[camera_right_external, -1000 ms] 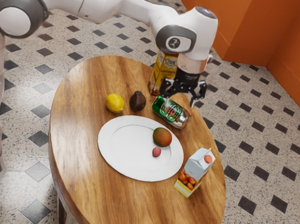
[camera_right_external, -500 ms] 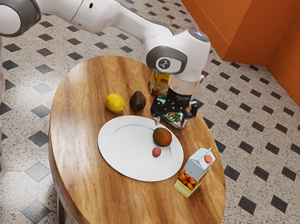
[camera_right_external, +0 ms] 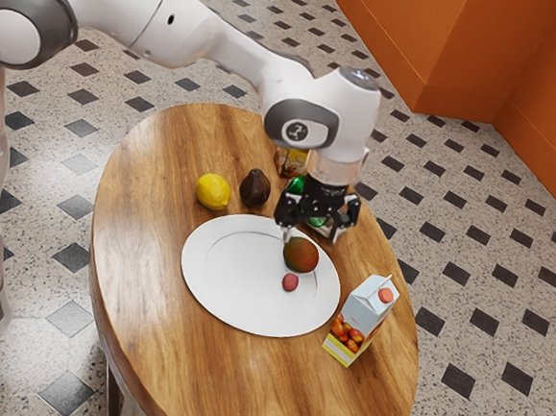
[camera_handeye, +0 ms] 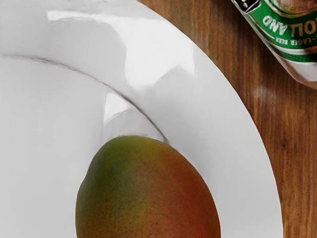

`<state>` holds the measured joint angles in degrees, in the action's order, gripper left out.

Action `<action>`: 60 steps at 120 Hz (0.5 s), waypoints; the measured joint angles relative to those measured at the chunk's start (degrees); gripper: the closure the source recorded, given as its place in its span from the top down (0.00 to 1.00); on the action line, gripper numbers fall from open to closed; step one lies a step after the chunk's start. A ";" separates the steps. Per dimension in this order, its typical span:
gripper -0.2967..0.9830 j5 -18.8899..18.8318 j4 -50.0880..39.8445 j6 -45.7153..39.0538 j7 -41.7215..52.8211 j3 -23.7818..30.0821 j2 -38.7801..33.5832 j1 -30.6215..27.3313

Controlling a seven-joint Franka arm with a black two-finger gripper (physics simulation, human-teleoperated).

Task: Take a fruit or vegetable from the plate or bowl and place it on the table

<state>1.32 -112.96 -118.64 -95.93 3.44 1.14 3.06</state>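
My gripper (camera_right_external: pixel 311 235) stands open in the exterior view, its fingertips apart just above the mango and nothing held between them. The red-green mango (camera_right_external: pixel 300 256) lies on the white oval plate (camera_right_external: pixel 224 279), near the rim facing the can. A small reddish fruit (camera_right_external: pixel 290 282) rests close to it on the same plate. From the wrist camera, the mango (camera_handeye: pixel 147 191) looms large beneath my hand, with the plate's pale surface (camera_handeye: pixel 44 119) around it.
Behind my gripper lies a partly hidden green can (camera_right_external: pixel 297 184), labelled side visible as the can (camera_handeye: pixel 292 34) beside the plate. A yellow carton (camera_right_external: pixel 289 163) stands beyond. The lemon (camera_right_external: pixel 213 191), dark avocado (camera_right_external: pixel 254 188) and juice carton (camera_right_external: pixel 360 320) sit on the wooden table (camera_right_external: pixel 154 189).
My hand has come down and toward the exterior view's left, from over the can to just above the mango. The fruits and plate have stayed put.
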 joint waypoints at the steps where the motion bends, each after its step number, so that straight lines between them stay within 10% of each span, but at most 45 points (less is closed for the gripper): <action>1: 0.77 0.00 -0.06 -0.07 -0.02 0.00 0.01 -0.09; 60: 0.77 0.08 -2.44 -2.96 -0.85 0.40 1.17 -2.55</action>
<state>1.39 -115.40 -121.60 -96.78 3.85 2.31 0.51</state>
